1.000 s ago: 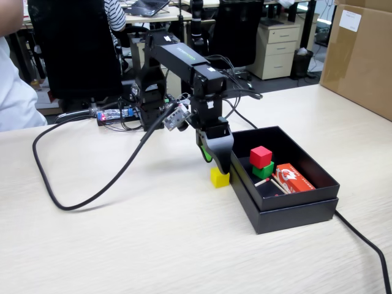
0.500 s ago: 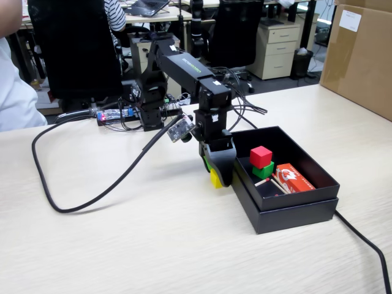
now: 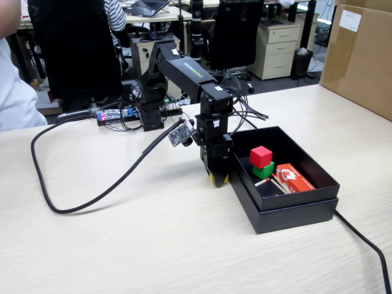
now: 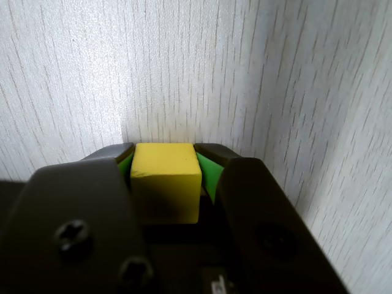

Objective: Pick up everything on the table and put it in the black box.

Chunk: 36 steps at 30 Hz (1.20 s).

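A yellow cube (image 4: 165,184) sits on the table (image 4: 184,61) between the green-padded jaws of my gripper (image 4: 164,147), which press on its two sides. In the fixed view the gripper (image 3: 217,179) stands straight down at the table (image 3: 153,245), just left of the black box (image 3: 294,205), and only a sliver of the yellow cube (image 3: 212,179) shows under it. Inside the box a red cube (image 3: 261,156) rests on top of a green cube (image 3: 264,171).
An orange-red matchbox (image 3: 294,179) and loose matchsticks (image 3: 269,182) also lie in the box. A thick black cable (image 3: 61,202) loops over the table's left side; another cable (image 3: 367,245) runs off at the right. A brown carton (image 3: 361,55) stands at the back right.
The arm has come down and slightly right, and the gripper now stands over the yellow cube, hiding most of it. The cube has stayed by the box's left wall.
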### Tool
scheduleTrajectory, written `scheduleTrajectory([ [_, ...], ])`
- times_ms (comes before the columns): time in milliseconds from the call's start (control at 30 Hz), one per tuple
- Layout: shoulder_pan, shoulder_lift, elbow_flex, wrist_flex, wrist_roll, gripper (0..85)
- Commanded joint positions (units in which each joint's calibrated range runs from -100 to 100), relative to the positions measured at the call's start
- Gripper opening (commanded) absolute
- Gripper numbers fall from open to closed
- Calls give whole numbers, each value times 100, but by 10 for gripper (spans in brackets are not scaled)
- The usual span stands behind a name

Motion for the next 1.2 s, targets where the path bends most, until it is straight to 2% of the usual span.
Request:
scheduleTrajectory([
  [0, 20, -509, 380, -35, 15, 11],
  [167, -98, -1840, 353, -147, -29, 11],
  [267, -161, -2816, 543, -199, -200, 11],
  [300, -83, -3171, 1296, -199, -357, 11],
  [467, 269, -2667, 1922, -199, -391, 11],
  [633, 440, -2047, 1876, -199, -230, 11],
  [1167, 366, -188, 2248, -199, -88, 12],
])
